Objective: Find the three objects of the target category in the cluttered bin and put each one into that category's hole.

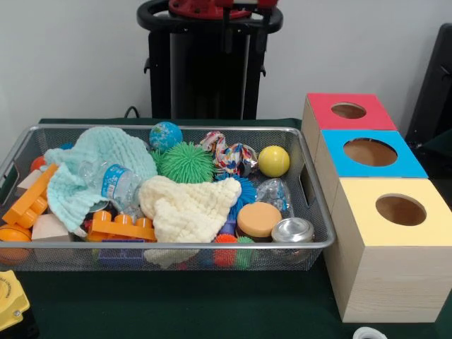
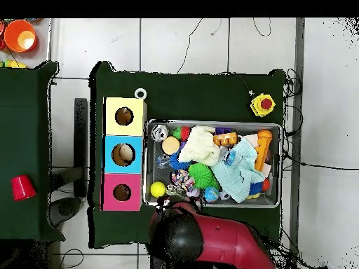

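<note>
One blue-labelled bottle [image 1: 116, 185] lies in the wire bin's [image 1: 176, 245] left half, between cloths.
Gripper [image 1: 224, 10] state unreadable; approach from above, then carry right to the blue hole [image 1: 370, 152].

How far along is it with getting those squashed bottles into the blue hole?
Barely begun, it seems. Done: nothing I can confirm; the blue hole shows no bottle inside. In hand: nothing; the arm is by its pedestal with no bottle seen at it. Left: the blue-label bottle against the mint cloth and a clear crushed bottle below the yellow ball, both in the bin. A third is not visible.
</note>
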Controlling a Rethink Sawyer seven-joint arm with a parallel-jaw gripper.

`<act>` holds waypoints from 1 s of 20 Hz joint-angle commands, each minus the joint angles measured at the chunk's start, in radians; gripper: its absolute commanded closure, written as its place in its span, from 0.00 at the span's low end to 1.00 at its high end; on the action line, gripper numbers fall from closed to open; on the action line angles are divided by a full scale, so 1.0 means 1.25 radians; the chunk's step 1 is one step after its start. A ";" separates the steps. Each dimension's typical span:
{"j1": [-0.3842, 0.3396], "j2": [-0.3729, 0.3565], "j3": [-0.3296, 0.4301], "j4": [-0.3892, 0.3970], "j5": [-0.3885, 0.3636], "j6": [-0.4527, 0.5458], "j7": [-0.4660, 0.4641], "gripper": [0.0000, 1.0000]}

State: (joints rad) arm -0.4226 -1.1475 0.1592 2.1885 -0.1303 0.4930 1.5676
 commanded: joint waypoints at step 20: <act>-0.392 0.319 0.497 -0.413 -0.378 0.276 -0.750 0.00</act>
State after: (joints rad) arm -0.8687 -0.8667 0.6270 1.8514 -0.4808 0.6755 1.1004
